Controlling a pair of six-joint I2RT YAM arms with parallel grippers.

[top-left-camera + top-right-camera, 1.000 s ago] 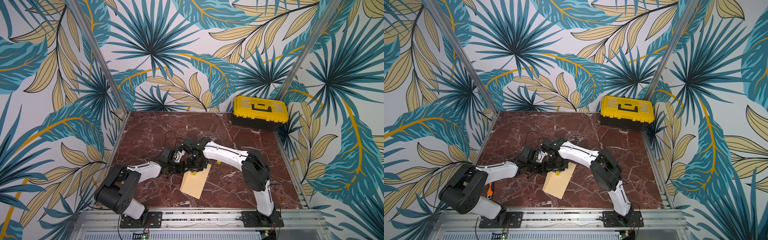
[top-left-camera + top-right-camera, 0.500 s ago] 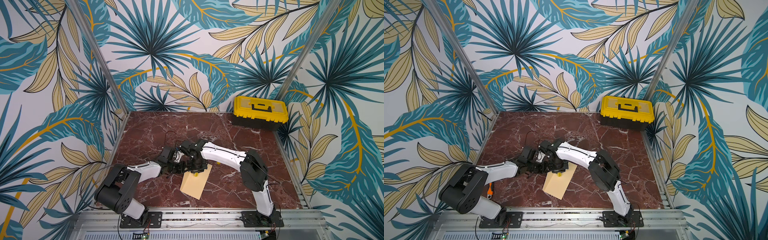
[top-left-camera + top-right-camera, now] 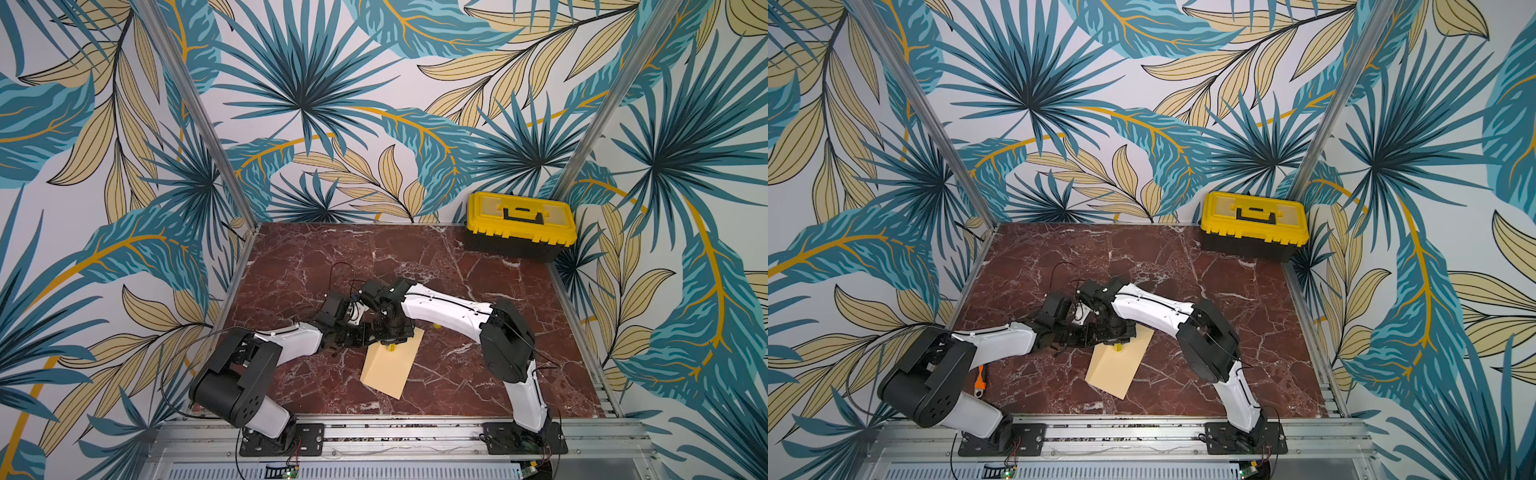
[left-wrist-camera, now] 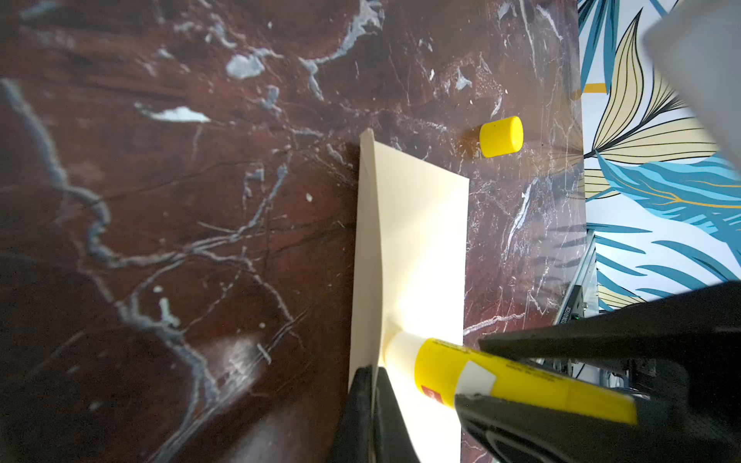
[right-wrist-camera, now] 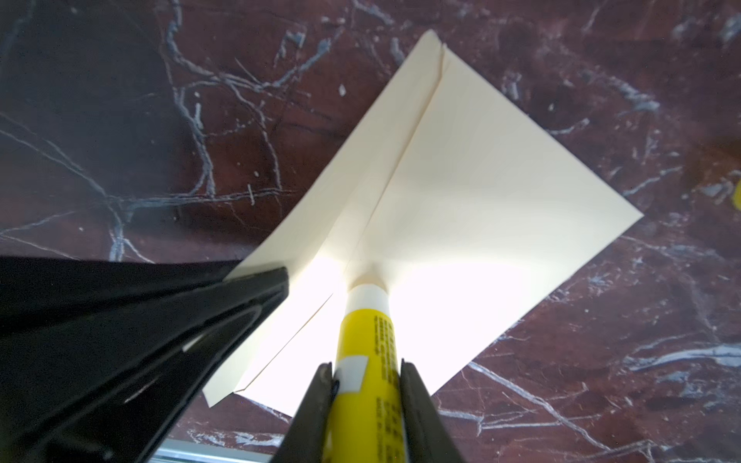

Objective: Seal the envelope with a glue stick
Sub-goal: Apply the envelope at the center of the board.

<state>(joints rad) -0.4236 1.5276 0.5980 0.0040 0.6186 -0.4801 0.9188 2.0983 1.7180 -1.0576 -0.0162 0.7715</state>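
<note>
Pinching the envelope, the left hand sits beside the right hand clamping the glue stick.

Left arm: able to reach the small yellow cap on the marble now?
Probably not: the left gripper is shut on the flap of the tan paper envelope, and the small yellow cap lies beyond the envelope, close under the right arm.

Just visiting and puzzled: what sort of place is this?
Likely a robot test booth, not a home: a left arm and right arm bolted to a metal rail, a marble-look tabletop, leaf-print panels walling it in.
</note>
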